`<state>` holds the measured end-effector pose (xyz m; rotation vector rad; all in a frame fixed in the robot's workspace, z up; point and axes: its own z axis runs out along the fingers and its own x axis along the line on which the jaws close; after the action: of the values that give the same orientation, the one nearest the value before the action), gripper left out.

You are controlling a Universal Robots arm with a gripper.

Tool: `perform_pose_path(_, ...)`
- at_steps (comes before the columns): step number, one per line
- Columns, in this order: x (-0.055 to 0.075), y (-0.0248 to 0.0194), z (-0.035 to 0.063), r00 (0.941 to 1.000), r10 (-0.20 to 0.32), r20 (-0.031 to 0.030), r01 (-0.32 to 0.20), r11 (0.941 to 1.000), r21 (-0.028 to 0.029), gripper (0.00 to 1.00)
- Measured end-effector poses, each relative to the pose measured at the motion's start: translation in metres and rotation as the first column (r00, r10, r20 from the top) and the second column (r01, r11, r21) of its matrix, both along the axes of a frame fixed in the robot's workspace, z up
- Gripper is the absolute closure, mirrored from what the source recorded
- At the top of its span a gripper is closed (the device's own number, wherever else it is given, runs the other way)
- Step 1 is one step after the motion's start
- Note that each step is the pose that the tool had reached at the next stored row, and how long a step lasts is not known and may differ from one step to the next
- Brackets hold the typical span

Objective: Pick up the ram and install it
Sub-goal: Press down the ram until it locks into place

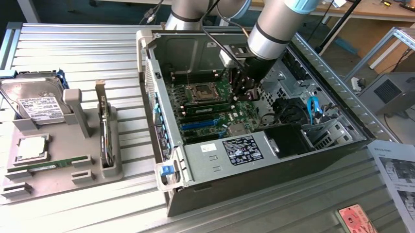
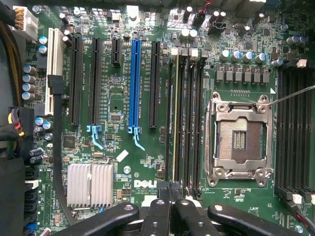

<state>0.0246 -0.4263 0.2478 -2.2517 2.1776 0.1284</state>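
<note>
A ram (image 2: 173, 123) stands edge-on in the memory slot beside the open processor socket (image 2: 241, 140) on the motherboard. From outside it is a thin green strip (image 1: 206, 108) inside the open computer case (image 1: 214, 153). My gripper (image 2: 170, 196) is shut, its black fingers (image 2: 157, 216) pressed together just over the near end of that slot with nothing between them. I cannot tell whether they touch the stick. In the exterior view the gripper (image 1: 246, 97) hangs low inside the case over the board. Another long green stick (image 1: 48, 165) lies in the grey holder (image 1: 97, 177) outside the case.
The holder also carries a hard drive (image 1: 36, 104), a square silver chip (image 1: 31, 148) and an upright card (image 1: 104, 126). Around the gripper are the case walls, black cables (image 1: 288, 111), a blue slot (image 2: 134, 88) and a finned heatsink (image 2: 90, 184). A paper sheet (image 1: 395, 170) lies at the exterior view's right.
</note>
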Motion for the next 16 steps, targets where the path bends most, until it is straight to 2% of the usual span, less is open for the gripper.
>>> perform_pose_path(7,0.0011,0.0002,-0.0005,1.0,0.0,0.0001,0.0,1.0,0.0002,0.89)
perform_pose_path(13,0.0011,0.0009,-0.0078,1.0,0.0,0.0031,0.0,1.0,0.0,0.89)
perform_pose_path(16,0.0011,0.0008,-0.0078,1.0,0.0,0.0031,0.0,1.0,-0.0002,0.89)
